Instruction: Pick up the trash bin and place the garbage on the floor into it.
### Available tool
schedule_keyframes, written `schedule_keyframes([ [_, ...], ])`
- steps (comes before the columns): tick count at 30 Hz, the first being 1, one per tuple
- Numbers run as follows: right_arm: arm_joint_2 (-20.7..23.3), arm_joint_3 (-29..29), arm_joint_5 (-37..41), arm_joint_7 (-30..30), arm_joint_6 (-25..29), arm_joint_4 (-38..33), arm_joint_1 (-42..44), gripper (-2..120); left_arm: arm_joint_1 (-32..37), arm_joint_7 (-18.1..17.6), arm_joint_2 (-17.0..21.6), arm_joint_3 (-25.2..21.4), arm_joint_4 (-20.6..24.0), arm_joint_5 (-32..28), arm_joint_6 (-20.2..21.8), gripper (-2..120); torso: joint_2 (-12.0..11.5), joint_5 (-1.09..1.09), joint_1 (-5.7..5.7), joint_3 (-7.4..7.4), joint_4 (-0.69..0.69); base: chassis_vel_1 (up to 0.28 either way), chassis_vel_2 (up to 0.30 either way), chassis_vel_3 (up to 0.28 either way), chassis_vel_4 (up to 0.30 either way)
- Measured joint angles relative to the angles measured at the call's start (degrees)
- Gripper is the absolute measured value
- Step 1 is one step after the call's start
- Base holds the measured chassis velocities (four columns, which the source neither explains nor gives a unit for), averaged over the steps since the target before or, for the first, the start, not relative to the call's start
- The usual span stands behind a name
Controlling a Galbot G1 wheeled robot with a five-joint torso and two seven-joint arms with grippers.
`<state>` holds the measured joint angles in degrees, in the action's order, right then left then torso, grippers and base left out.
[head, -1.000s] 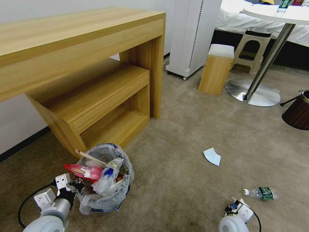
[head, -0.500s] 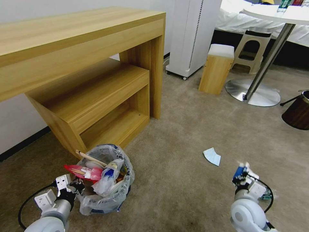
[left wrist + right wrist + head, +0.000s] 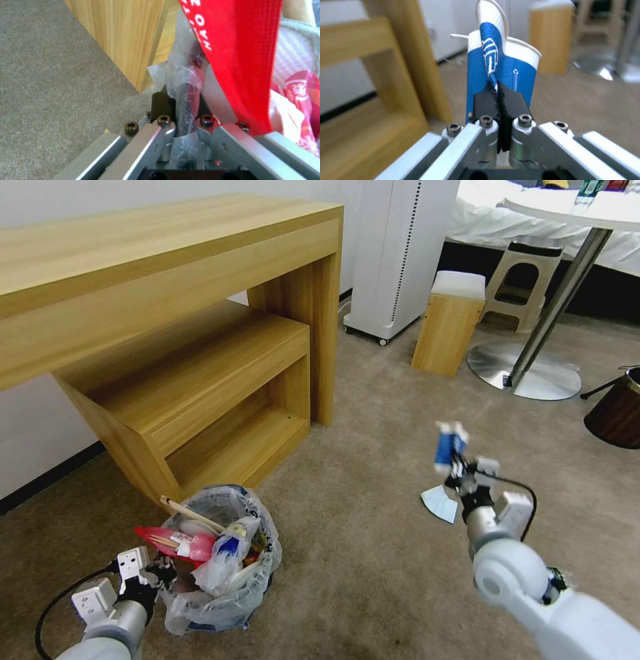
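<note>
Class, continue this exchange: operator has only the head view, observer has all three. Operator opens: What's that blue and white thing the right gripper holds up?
Observer: A crumpled paper cup, squashed flat, with the right gripper shut on it.
Operator: Does the left gripper really grip the trash bin?
Observer: Yes, the left gripper is shut on the trash bin's bag-lined rim.
Operator: Anything crowding it?
Observer: A red wrapper hangs right beside it.

One trash bin [image 3: 223, 580] sits at seven o'clock, and one brown wood-grain bin [image 3: 617, 413] at three. One crushed blue paper cup [image 3: 450, 447] is held up at centre, with one pale blue paper [image 3: 440, 505] beneath it. Two stools stand at one o'clock: one wooden stool [image 3: 448, 323] and one plastic step stool [image 3: 520, 287].
</note>
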<state>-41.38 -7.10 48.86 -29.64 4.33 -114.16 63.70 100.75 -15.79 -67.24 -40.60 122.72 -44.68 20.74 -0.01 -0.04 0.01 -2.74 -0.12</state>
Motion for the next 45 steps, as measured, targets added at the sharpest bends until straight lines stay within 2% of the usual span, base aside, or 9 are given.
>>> schedule_keyframes([
  [10,3.8,8.2,-1.5,3.4,2.4,-0.4,-8.5,0,0.0,0.2,0.2,0.6,-0.1,0.4,0.0,0,0.0,0.00,0.00,0.00,0.00,0.000,0.000,0.000,0.000],
  [17,7.5,18.7,-1.9,6.2,3.6,-2.6,-18.9,0,0.5,0.3,0.6,1.0,-0.2,0.8,0.1,0,0.0,0.00,0.00,0.00,0.00,0.000,0.000,0.000,0.000],
  [18,7.5,18.7,-1.9,6.2,3.6,-2.6,-18.9,0,0.5,0.3,0.6,1.0,-0.2,0.8,0.1,0,0.0,0.00,0.00,0.00,0.00,0.000,0.000,0.000,0.000],
  [21,9.8,24.6,-2.8,8.7,4.4,-4.1,-25.5,0,0.8,0.5,0.7,1.3,-0.3,1.3,0.2,0,0.0,-0.02,0.00,0.01,0.00,0.000,0.000,0.000,0.000],
  [22,9.8,24.6,-2.8,8.7,4.4,-4.1,-25.5,0,0.8,0.5,0.7,1.3,-0.3,1.3,0.2,0,0.0,-0.02,0.00,0.01,0.00,0.000,0.000,0.000,0.000],
  [24,10.8,29.5,-3.3,10.3,4.9,-5.1,-30.3,0,0.7,0.6,0.7,1.8,-0.4,1.6,0.3,0,0.0,-0.01,0.00,0.01,0.00,0.000,0.000,0.000,0.000],
  [38,12.5,35.4,-6.1,18.5,5.2,-6.9,-35.3,0,-0.9,0.4,1.2,3.6,-0.3,1.6,1.2,0,0.0,-0.01,0.00,0.00,0.00,0.000,0.000,0.000,0.000],
  [41,13.8,36.4,-7.5,24.9,7.0,-6.4,-35.7,0,-0.4,0.4,1.5,4.7,1.3,1.9,1.5,0,0.0,0.00,0.00,0.01,-0.01,0.000,0.000,0.000,0.000],
  [45,14.0,37.7,-9.1,28.5,8.9,-4.7,-35.7,0,0.2,0.4,1.4,5.0,2.9,2.1,1.8,0,0.0,0.00,0.00,0.01,-0.01,0.000,0.000,0.000,0.000],
])
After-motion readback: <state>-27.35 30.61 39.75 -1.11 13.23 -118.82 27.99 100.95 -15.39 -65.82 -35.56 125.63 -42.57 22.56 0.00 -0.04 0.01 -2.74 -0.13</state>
